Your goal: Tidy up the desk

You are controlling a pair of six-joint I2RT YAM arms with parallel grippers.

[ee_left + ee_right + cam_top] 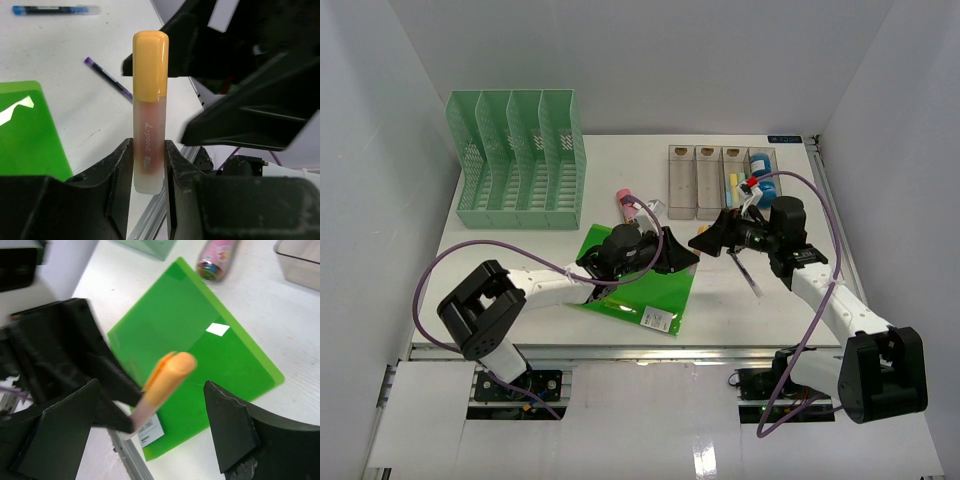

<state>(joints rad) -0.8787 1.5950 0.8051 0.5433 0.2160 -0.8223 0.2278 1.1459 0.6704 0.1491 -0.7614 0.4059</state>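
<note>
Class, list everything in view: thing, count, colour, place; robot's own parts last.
desk: 1, white, under everything.
file rack: 1, green, back left.
tray: 1, clear, back right.
folder: 1, green, front centre.
tube: 1, pink, behind the folder.
purple pen: 1, right of the folder.
blue pen: 1, behind the purple pen.
marker: 1, orange cap, between the tools.
left tool: 1, black, shut on the marker.
right tool: 1, black, open, facing the marker.

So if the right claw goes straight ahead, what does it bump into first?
Probably the orange-capped tube clamped in the left gripper: it sits in line between the open fingers of the right gripper. How close is hard to judge.
</note>
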